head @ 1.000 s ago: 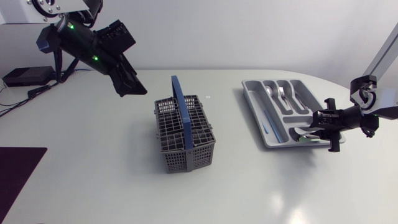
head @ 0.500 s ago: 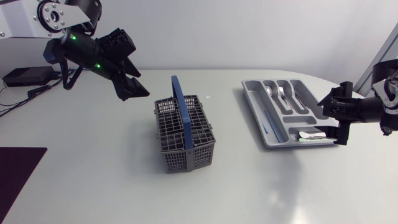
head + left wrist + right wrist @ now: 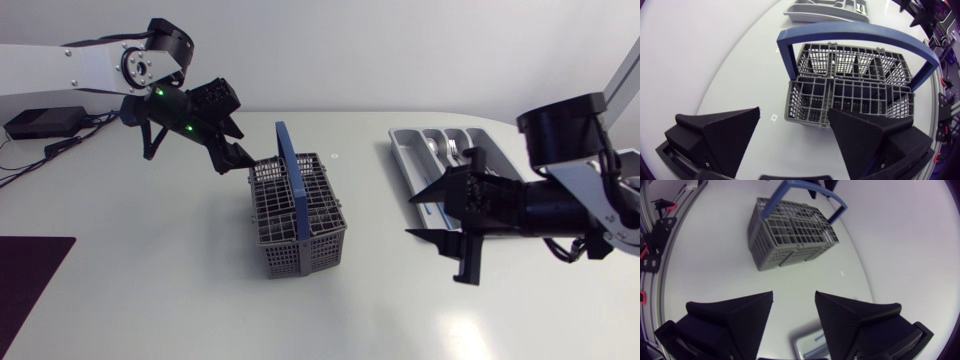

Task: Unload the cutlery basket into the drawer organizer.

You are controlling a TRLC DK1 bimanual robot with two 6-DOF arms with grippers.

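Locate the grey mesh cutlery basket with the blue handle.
Head view: mid-table, the grey cutlery basket stands by the left gripper, left of the grey plastic drawer organizer.

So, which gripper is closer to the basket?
The left gripper, open, right beside the basket; the right gripper hangs apart, near the tray.

Left gripper [image 3: 794, 110]: fingers spread wide, nothing held between them.
Cutlery basket [image 3: 850, 95]: grey mesh, upright, just ahead of the jaws, nearer the right finger.
Handle [image 3: 855, 36]: blue, arching over the basket's middle.
Drawer organizer [image 3: 827, 12]: grey, well beyond the basket.
Table [image 3: 715, 60]: pale, under everything.
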